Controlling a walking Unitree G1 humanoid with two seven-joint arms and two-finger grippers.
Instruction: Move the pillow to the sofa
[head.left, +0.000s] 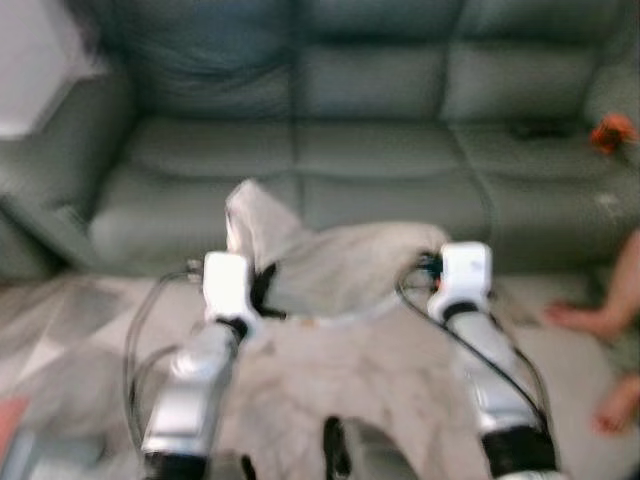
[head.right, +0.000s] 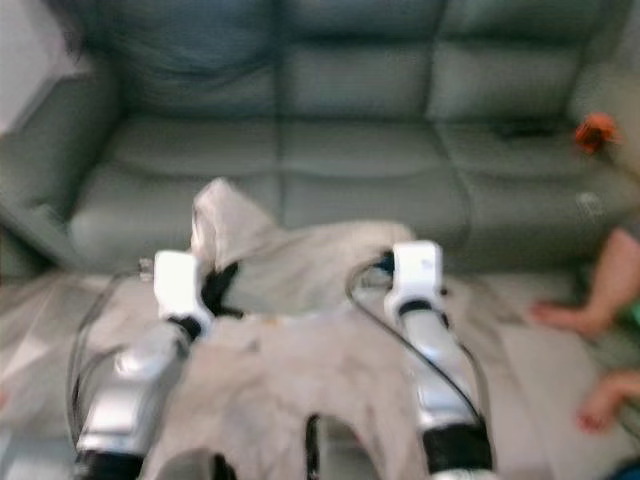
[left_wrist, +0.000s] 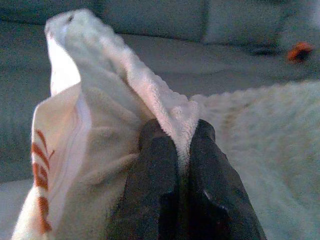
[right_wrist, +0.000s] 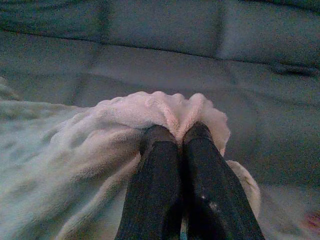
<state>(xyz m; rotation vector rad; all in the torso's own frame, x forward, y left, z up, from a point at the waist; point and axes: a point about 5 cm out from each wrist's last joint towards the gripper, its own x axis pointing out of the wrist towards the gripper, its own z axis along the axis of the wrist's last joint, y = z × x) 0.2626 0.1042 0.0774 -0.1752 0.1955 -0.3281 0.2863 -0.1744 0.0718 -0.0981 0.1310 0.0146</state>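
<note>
Pinching the fuzzy cream pillow (head.left: 350, 300) between them, both pairs of jaws are closed on its fabric: the left gripper (left_wrist: 181, 150) clamps a fold of the fleecy cover beside a smoother panel with orange stripes (left_wrist: 40, 175), and the right gripper (right_wrist: 177, 136) squeezes a bunched edge of the same plush cloth. The pillow hangs limp between the two silver arms, held up off the floor just in front of the sofa (head.left: 380, 150), its left corner (head.left: 250, 215) sticking up above the left wrist. The sofa is grey-green, with wide seat cushions running left to right beyond the pillow. A small orange thing (head.left: 612, 130) lies on the far right seat, near a dark object (head.left: 540, 128). A person's bare feet (head.left: 600, 320) rest on the pale floor (head.left: 70, 320) at the right edge.
</note>
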